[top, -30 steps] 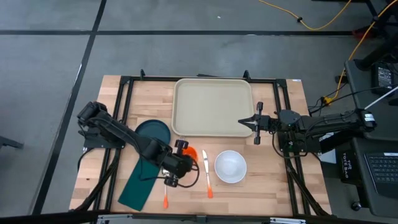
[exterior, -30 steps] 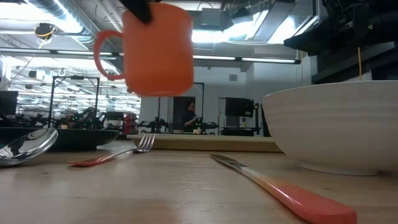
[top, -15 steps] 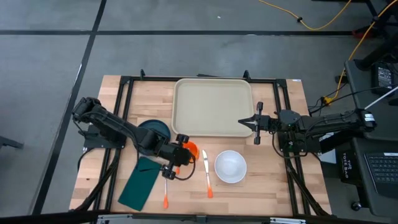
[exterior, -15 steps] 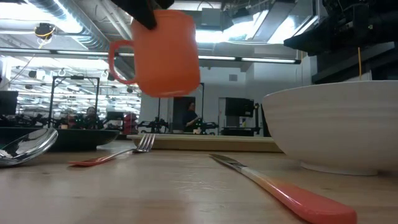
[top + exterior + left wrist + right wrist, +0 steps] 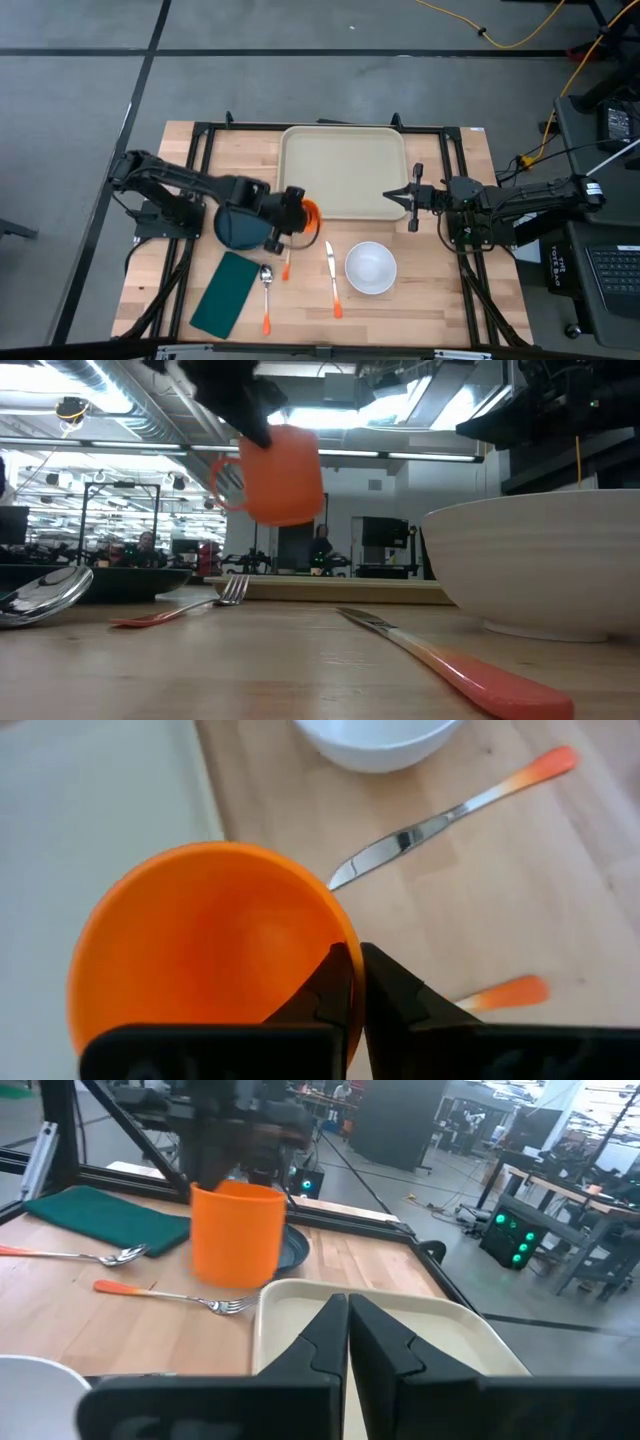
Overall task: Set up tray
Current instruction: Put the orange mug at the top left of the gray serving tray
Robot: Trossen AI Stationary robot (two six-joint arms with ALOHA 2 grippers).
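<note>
The orange mug (image 5: pixel 304 212) hangs in my left gripper (image 5: pixel 296 214) above the table, just short of the near left corner of the beige tray (image 5: pixel 343 170). The low view shows the mug (image 5: pixel 282 473) in the air with its handle (image 5: pixel 226 484) to one side. The tray lies flat at the table's far middle. My right gripper (image 5: pixel 388 197) is shut and waits over the tray's right rim; in its wrist view the mug (image 5: pixel 237 1235) stands out beyond the tray (image 5: pixel 430 1340). My left gripper (image 5: pixel 357 955) pinches the mug's wall at the rim (image 5: pixel 338 928), one finger inside the cup and one outside. The fingers come from above, slanting in from the table's left. The mug is lifted clear of the table, nearly upright, opening upward.
A dark teal plate (image 5: pixel 238 226) lies under my left arm, a green napkin (image 5: pixel 225 295) toward the near left. A spoon (image 5: pixel 266 300), fork (image 5: pixel 286 265) and knife (image 5: pixel 331 280) with orange handles lie near the middle, beside a white bowl (image 5: pixel 371 267).
My left gripper has carried the mug toward the table's far edge and a little right, toward the tray's near left corner, keeping it lifted and shut on it. The mug has turned slightly in the hold. The spoon and fork now show uncovered behind it.
</note>
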